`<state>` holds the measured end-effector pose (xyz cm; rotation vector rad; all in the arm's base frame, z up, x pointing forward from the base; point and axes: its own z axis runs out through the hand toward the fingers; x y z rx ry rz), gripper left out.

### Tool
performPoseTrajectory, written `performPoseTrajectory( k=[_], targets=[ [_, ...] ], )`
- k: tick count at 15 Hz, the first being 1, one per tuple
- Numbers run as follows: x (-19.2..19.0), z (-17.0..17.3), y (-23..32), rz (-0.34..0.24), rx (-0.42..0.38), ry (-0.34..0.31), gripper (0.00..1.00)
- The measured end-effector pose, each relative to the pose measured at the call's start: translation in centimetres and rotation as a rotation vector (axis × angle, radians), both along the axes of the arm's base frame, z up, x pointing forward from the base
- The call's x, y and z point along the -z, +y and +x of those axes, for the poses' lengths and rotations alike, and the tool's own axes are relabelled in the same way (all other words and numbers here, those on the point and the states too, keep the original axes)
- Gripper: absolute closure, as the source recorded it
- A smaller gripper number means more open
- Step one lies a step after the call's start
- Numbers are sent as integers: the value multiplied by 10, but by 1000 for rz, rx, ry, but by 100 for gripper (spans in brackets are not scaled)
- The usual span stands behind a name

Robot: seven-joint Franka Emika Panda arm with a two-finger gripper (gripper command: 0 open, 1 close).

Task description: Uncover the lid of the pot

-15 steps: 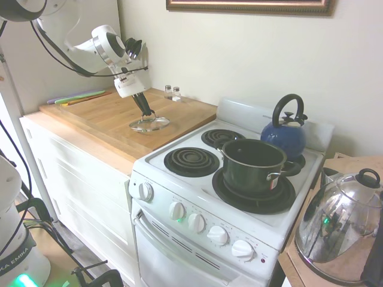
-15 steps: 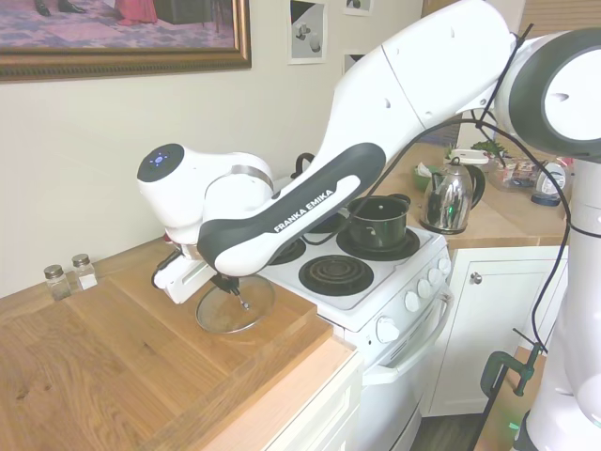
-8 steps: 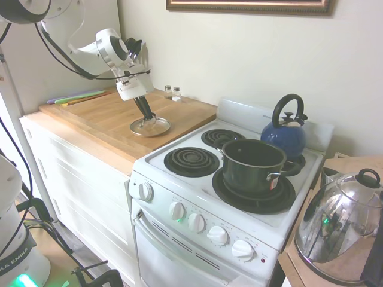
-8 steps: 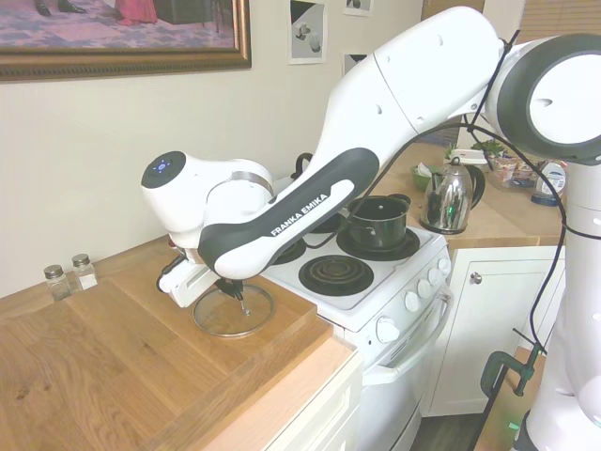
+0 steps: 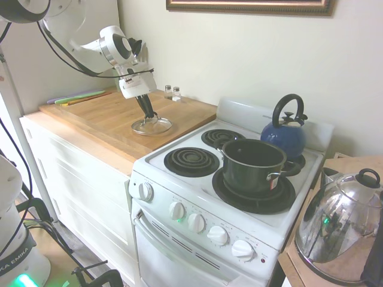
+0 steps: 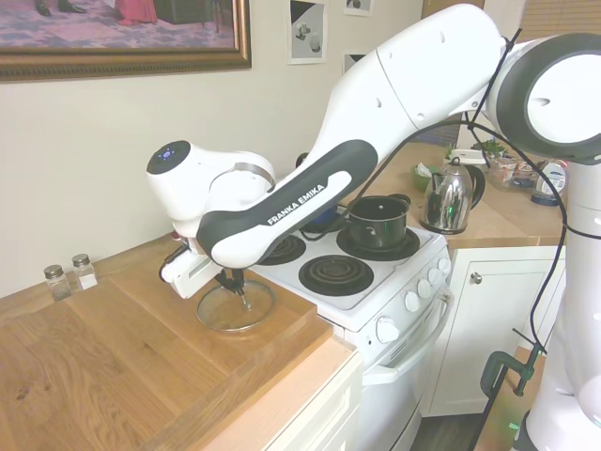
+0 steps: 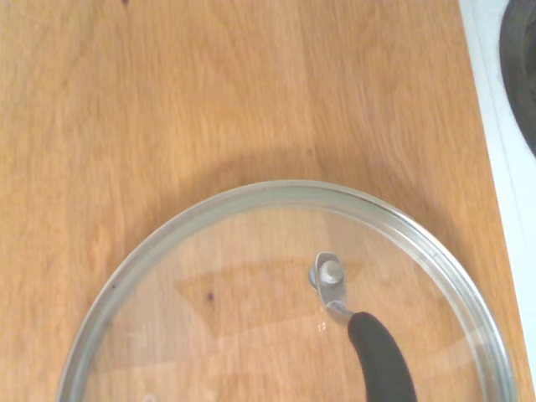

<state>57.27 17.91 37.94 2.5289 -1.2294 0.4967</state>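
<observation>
Lid (image 5: 151,125) handle top hidden by jaws' grip.

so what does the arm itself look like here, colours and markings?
White glossy Franka arm with dark grey joint sections, "FRANKA EMIKA" printed on the forearm. Blue light on the wrist joint, black cables running along it, and slim black fingers under the white gripper body.

Home kitchen: white electric stove (image 5: 239,197), blue kettle (image 5: 285,134), wooden countertop (image 5: 114,116), framed picture (image 6: 122,38).
</observation>
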Motion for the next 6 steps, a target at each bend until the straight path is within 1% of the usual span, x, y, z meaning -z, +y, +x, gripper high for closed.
performPoseTrajectory(
  k=[4,6],
  targets=[
    [-3,2,-2,8,0,1,0],
    [-13,-1,-1,34,-14,2,0]
  ],
)
